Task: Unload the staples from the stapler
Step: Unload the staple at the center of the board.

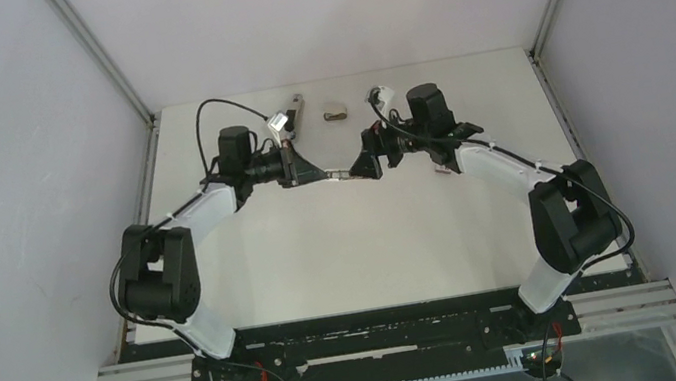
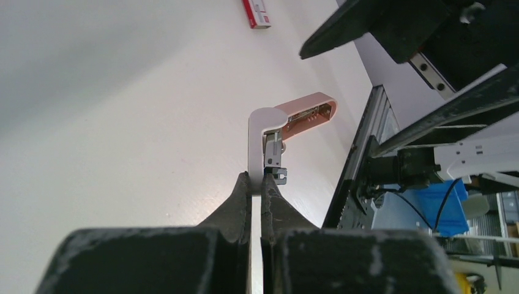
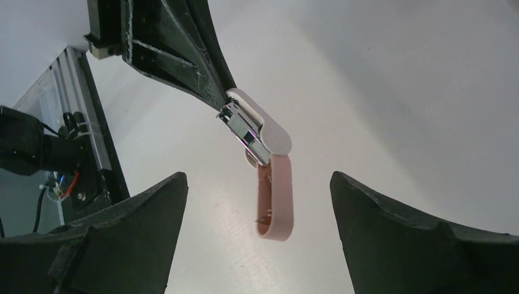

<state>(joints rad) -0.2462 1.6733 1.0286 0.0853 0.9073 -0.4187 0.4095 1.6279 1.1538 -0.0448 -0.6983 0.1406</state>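
Note:
The stapler (image 1: 338,172) is small and swung open, with a white arm (image 2: 257,141), a chrome magazine (image 3: 245,131) and a pink arm (image 3: 278,196). It hangs above the table between the two arms. My left gripper (image 2: 257,180) is shut on the flat white arm, and its fingers (image 3: 202,67) reach in from the upper left of the right wrist view. My right gripper (image 3: 258,177) is open wide. The pink arm hangs in the gap ahead of its fingertips, touching neither. The staples are hidden; I make out none in the magazine.
A red-and-white box (image 2: 256,12) lies on the table beyond the stapler. At the back of the table lie a slim dark grey item (image 1: 295,114) and a small tan piece (image 1: 335,113). A black rail (image 2: 355,177) runs along the table's edge.

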